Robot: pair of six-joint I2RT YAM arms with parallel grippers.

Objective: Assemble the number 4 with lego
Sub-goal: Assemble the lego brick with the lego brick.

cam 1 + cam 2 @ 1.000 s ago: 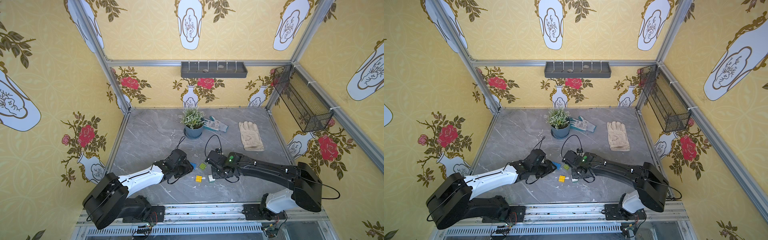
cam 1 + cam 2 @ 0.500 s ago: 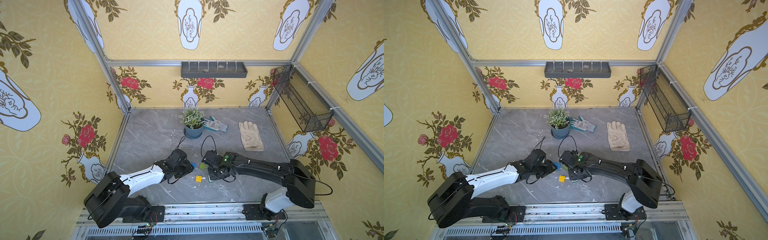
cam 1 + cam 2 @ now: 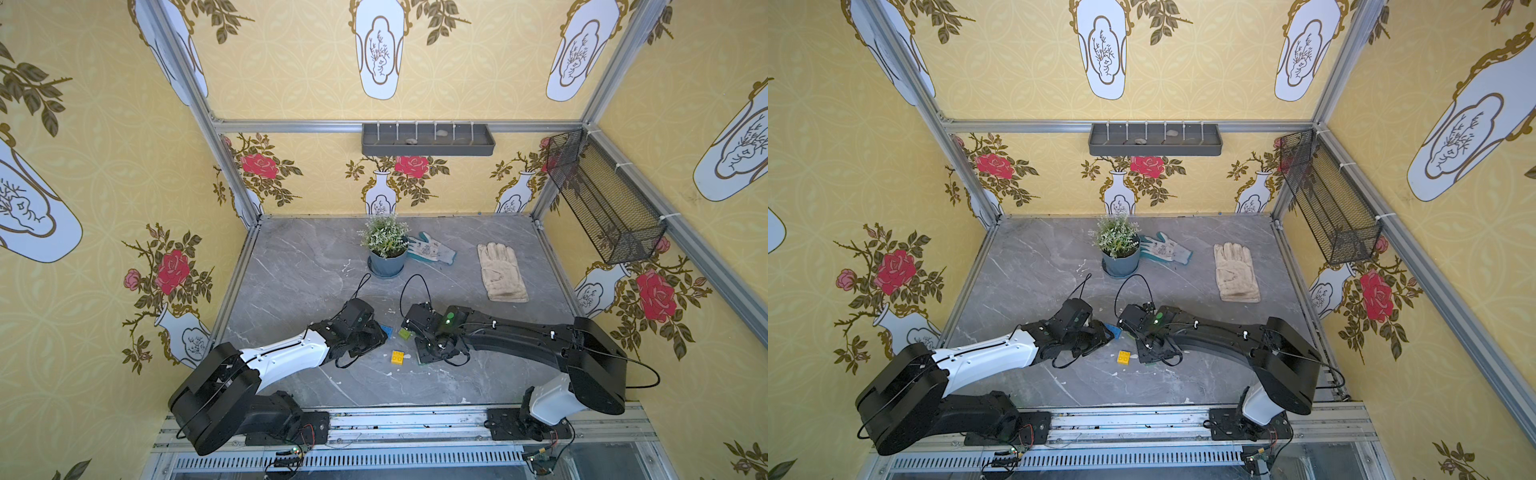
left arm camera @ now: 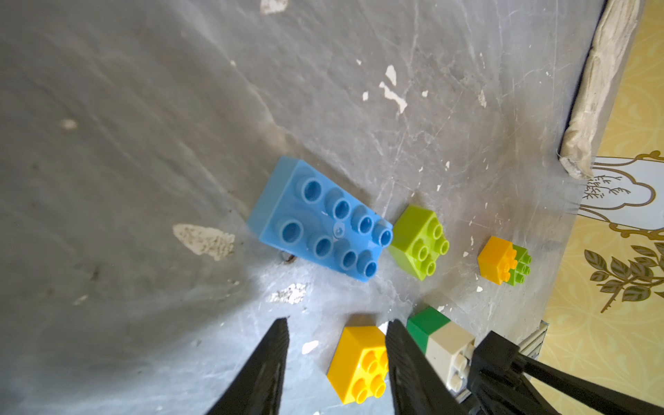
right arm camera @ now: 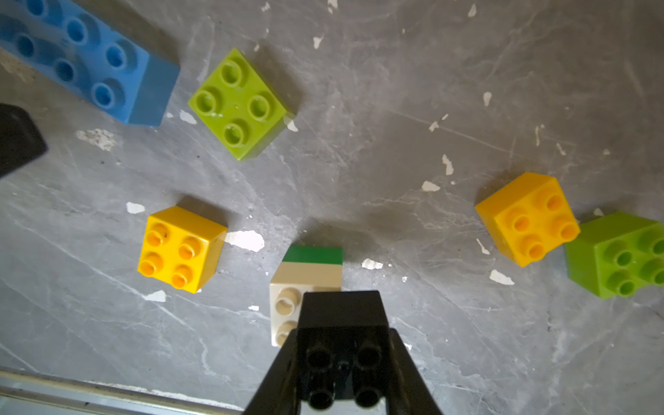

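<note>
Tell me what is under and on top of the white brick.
A dark green brick is joined beneath the white brick. The black brick in the right gripper covers half its studs; contact cannot be told.

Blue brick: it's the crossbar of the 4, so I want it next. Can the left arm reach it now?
Probably yes. The left gripper is open and empty, with bare table between its tips and the blue brick. A lime brick crowds one short end, but the long sides look free.
</note>
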